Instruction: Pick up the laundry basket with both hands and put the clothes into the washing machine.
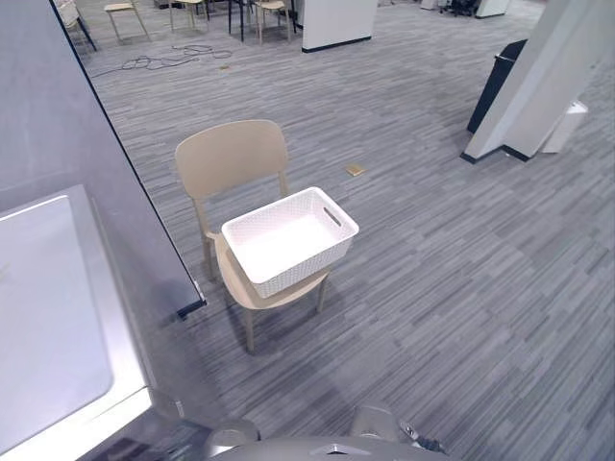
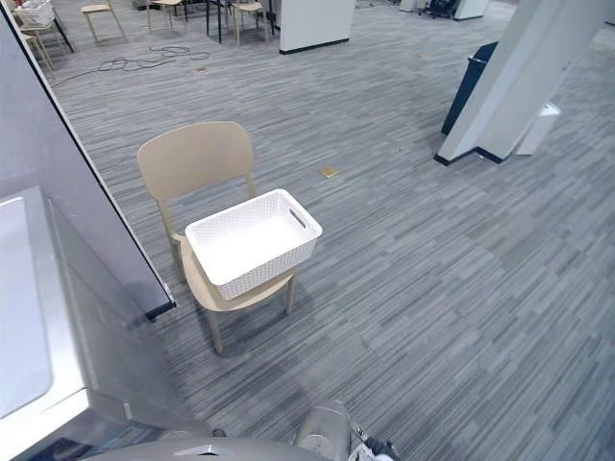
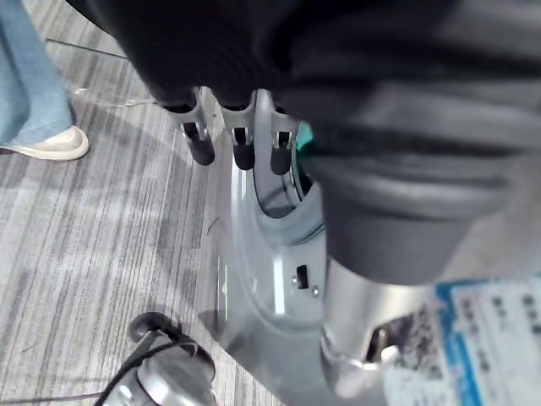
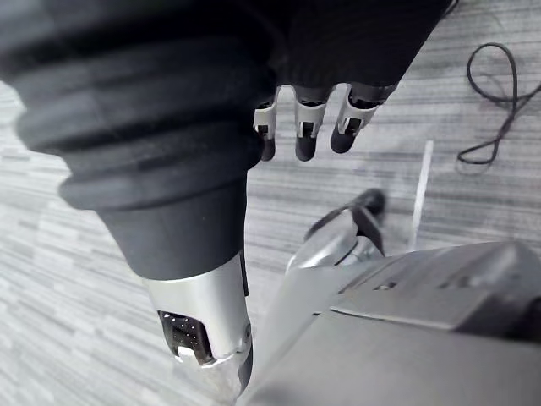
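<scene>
Basket (image 1: 300,271): white, on the seat of the tan chair (image 1: 233,158).
Washing machine (image 1: 58,317): left of the chair.
Left robot hand (image 3: 237,145): loose fingers, holds nothing.
Right robot hand (image 4: 306,128): loose fingers, holds nothing.

Looks like an open-plan office: grey striped carpet tiles (image 1: 461,288), white pillar (image 1: 543,77), distant chairs (image 1: 122,12), loose cables (image 1: 168,58), floor socket (image 1: 355,170).

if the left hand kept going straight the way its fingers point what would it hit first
Most likely the washing machine: the left hand points at its grey front by the round door opening. Depth is unclear, so it might pass to the floor instead.
</scene>
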